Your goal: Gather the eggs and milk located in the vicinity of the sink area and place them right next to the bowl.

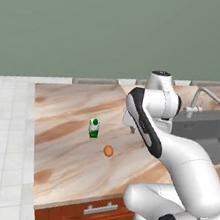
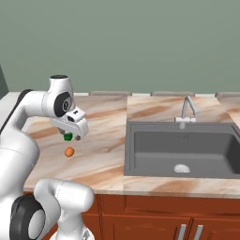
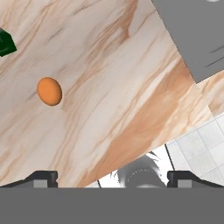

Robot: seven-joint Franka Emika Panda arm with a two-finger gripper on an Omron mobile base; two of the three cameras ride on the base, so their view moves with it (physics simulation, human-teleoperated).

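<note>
An orange egg (image 1: 108, 151) lies on the marble counter (image 1: 69, 125), with the milk (image 1: 94, 128), a small white carton with a green top, standing just behind it. My gripper (image 1: 130, 129) hangs open above the counter, to the right of both, between them and the sink (image 1: 209, 134). From the right base, the gripper (image 2: 70, 136) covers most of the milk (image 2: 68, 137), and the egg (image 2: 69, 152) lies just below it. Looking along the hand, the egg (image 3: 49, 91) is left of centre, the milk's green bottom (image 3: 5, 43) is at the left edge, and nothing lies between my fingertips (image 3: 43, 177). The bowl is out of view.
The dark grey sink (image 2: 183, 150) with its slim silver tap (image 2: 187, 110) takes up the counter's right part. White floor tiles (image 1: 0, 139) lie left of the counter's end. Brown drawers (image 1: 95, 211) run under the front edge. A green wall backs the counter.
</note>
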